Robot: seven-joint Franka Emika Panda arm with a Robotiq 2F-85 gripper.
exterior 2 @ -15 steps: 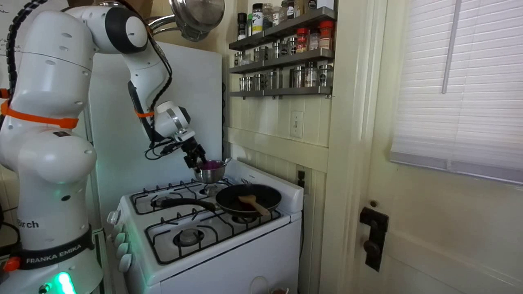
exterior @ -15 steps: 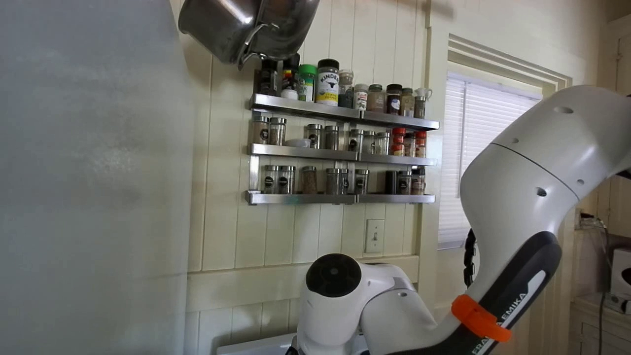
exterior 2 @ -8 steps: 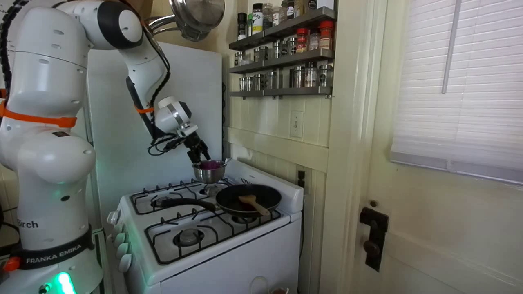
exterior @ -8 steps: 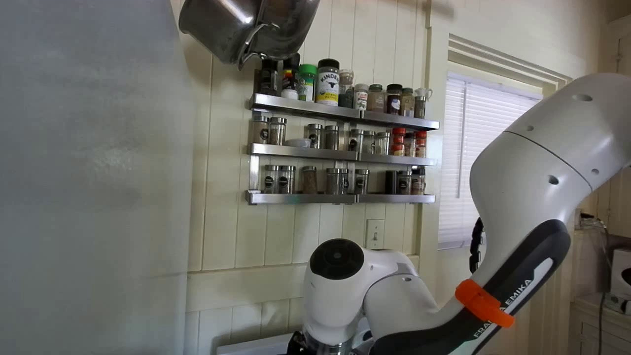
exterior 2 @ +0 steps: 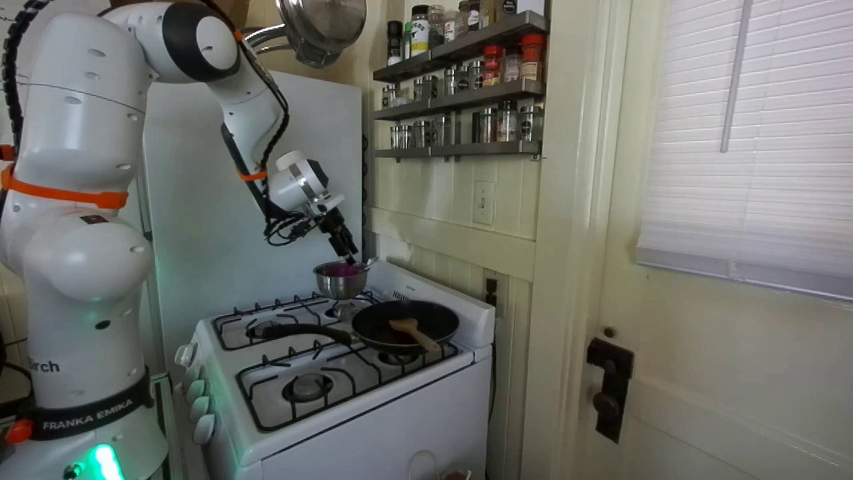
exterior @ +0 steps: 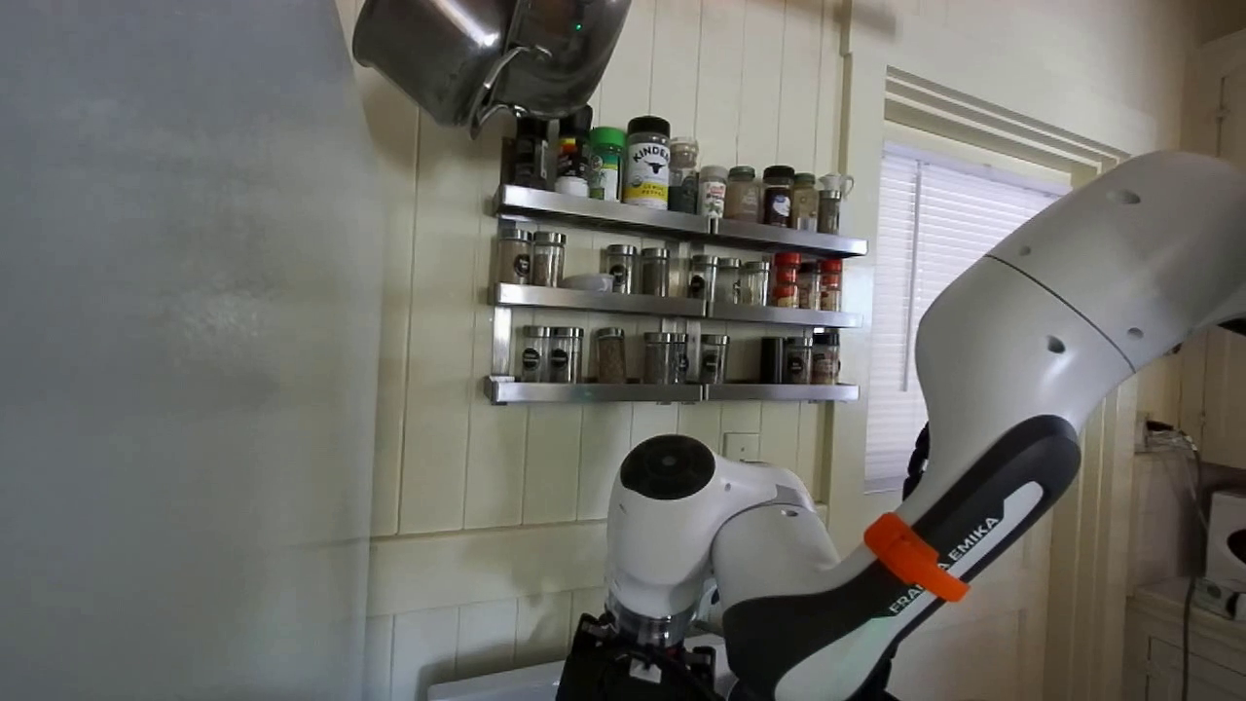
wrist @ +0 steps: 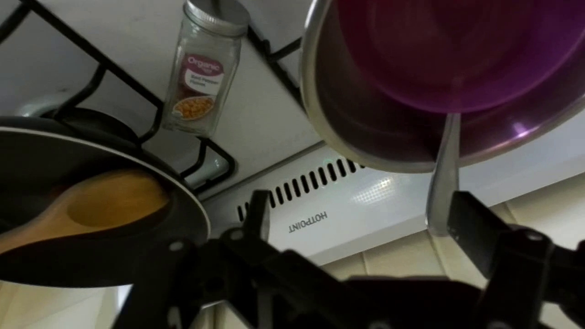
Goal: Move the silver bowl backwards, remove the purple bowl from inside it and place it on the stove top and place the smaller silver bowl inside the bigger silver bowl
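A silver bowl [wrist: 347,107] stands at the back of the stove top [exterior 2: 223,367], with the purple bowl [wrist: 448,50] inside it; both also show in an exterior view, the silver one [exterior 2: 341,285] below the purple rim. Only one silver bowl shows, so whether it is the bigger or the smaller cannot be told; the other is hidden or out of view. From under the purple bowl a metal utensil handle [wrist: 444,178] sticks out over the rim. My gripper [wrist: 358,205] hangs open above the bowl's back side, one finger close beside the handle's end; contact is unclear.
Beside the bowl is a black pan [wrist: 68,265] holding a wooden spoon [wrist: 114,196]. A red pepper flakes jar [wrist: 196,87] shows between the grates. The stove's back panel [wrist: 356,219] and the wall are close behind. Spice shelves [exterior 2: 460,93] hang above.
My gripper has lifted from the bowl's near rim and moved over to its back side, toward the wall and the handle. It has stayed open. The bowls have hardly shifted.
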